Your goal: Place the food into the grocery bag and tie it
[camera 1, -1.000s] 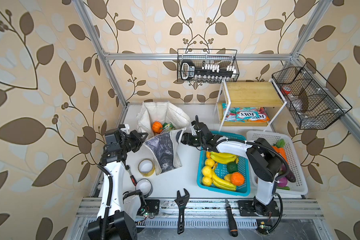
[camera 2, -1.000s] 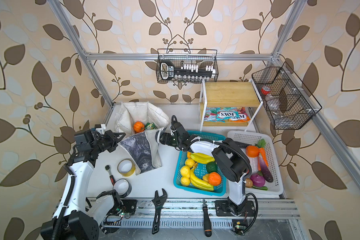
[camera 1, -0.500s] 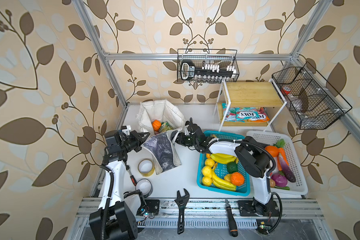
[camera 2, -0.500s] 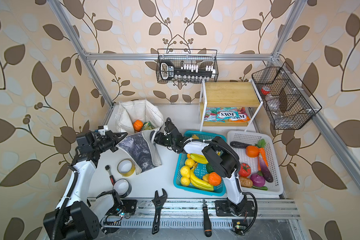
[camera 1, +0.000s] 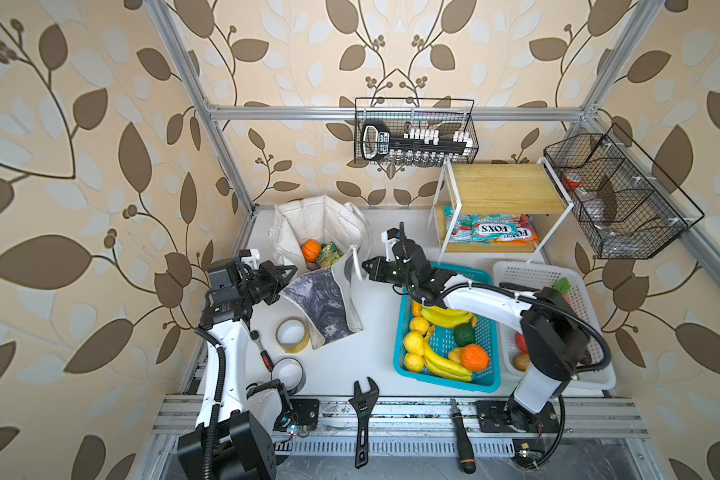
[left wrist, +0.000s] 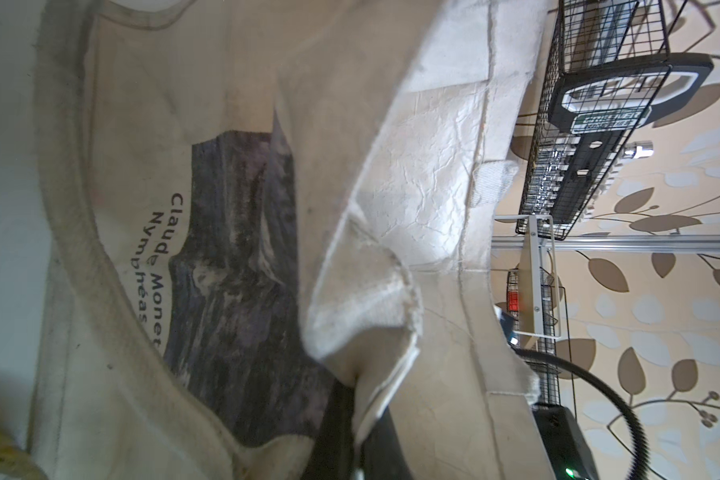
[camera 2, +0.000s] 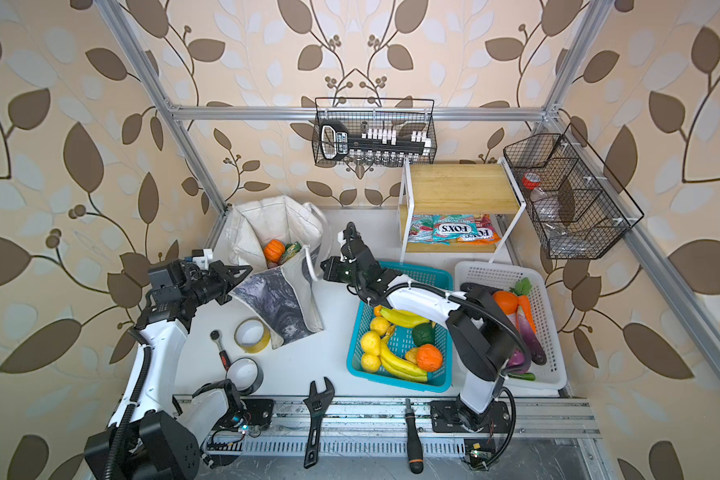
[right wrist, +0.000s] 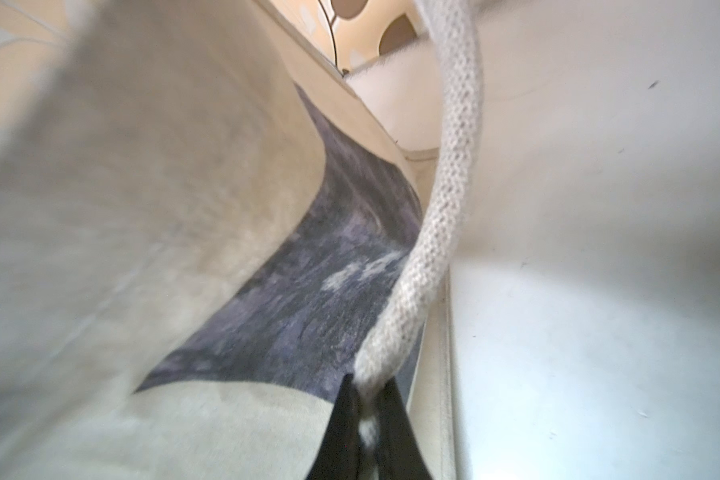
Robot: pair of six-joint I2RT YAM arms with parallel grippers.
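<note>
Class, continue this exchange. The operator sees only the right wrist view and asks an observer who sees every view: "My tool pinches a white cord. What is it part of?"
Observer: It is a handle of the grocery bag, which stands open at the back left of the table.
Operator: Any food inside?
Observer: Yes, an orange fruit and a green packet lie in it.
Operator: Where is the left tool?
Observer: The left tool is shut on the rim of the bag's printed panel, at the end away from that handle.

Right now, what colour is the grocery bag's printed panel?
Mottled dark grey-purple; the grocery bag's printed panel shows best in the left wrist view.
</note>
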